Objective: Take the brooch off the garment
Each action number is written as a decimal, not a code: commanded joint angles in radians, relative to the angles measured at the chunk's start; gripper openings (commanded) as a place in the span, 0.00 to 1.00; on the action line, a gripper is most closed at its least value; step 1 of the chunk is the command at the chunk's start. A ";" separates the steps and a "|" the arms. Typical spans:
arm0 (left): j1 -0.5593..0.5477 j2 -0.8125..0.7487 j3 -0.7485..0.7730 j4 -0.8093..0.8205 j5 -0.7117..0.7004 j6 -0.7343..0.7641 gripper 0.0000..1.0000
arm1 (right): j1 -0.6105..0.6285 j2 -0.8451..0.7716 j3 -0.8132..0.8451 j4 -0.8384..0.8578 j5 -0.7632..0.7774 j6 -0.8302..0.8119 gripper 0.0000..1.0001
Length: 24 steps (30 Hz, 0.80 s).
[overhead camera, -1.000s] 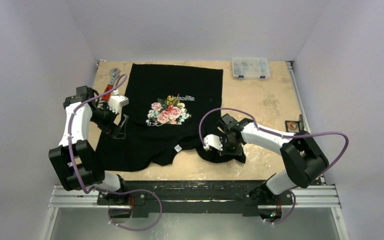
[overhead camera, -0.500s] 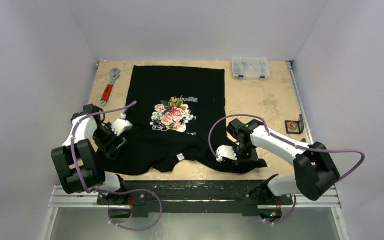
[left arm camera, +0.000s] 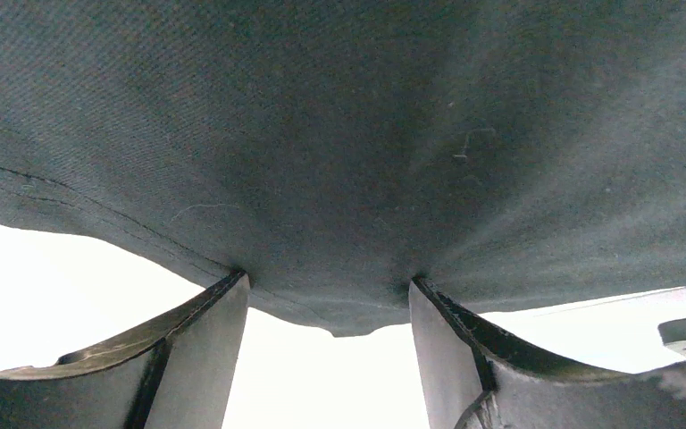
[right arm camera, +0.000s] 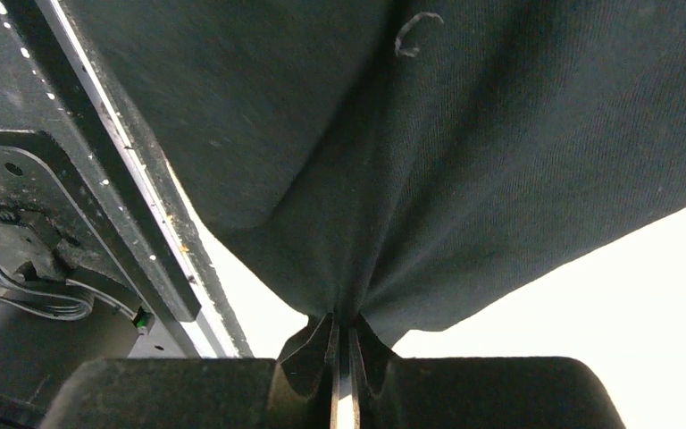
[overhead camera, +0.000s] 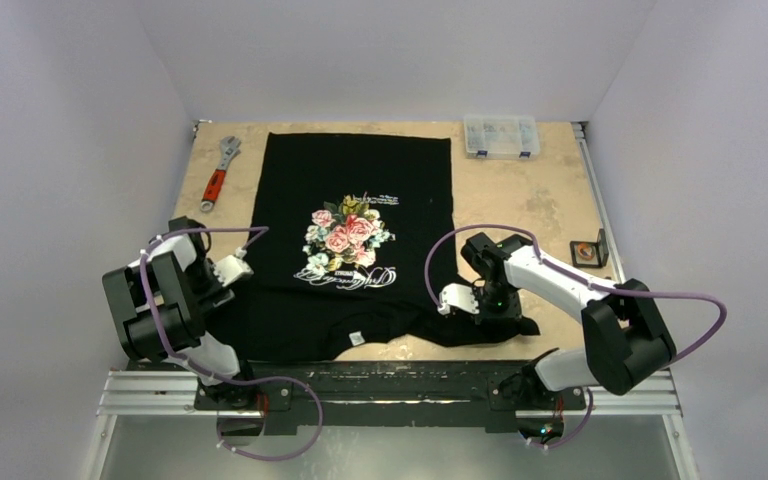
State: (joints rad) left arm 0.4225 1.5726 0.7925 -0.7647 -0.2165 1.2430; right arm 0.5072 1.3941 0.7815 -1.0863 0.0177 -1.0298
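Garment (overhead camera: 350, 200) lies flat, print up, across the middle of the table (overhead camera: 520, 200). The right gripper (right arm camera: 341, 322) pinches a fold of its black cloth tight. The left gripper (left arm camera: 326, 281) stands wide, with the cloth's edge across its fingertips.

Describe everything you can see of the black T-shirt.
The black T-shirt lies spread print up on the table, neck toward the arms. Its knit-looking cloth bears a pink-rose print, white cursive lettering and a small white neck label. The right gripper is shut on a bunched fold at its near right; the left gripper, fingers open, touches its near left edge. No brooch shows.
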 commanded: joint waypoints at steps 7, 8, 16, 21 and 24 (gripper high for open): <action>0.098 -0.020 -0.003 0.031 0.098 0.086 0.69 | -0.007 -0.052 0.090 -0.067 -0.056 -0.005 0.55; 0.099 -0.039 0.028 -0.022 0.144 0.063 0.72 | -0.006 -0.061 0.112 -0.069 -0.074 0.000 0.58; 0.087 -0.094 0.359 -0.374 0.533 -0.192 0.79 | -0.055 0.094 0.466 0.071 -0.258 0.304 0.57; 0.026 -0.110 0.431 -0.401 0.626 -0.303 0.80 | -0.060 0.398 0.727 0.241 -0.199 0.508 0.50; -0.027 -0.122 0.430 -0.394 0.620 -0.336 0.80 | -0.068 0.564 0.875 0.296 -0.183 0.568 0.47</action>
State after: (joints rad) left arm 0.4515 1.4761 1.2011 -1.0946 0.3050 1.0004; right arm 0.4511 1.7977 1.5124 -0.9138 -0.1745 -0.6292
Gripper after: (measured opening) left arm 0.800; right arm 0.491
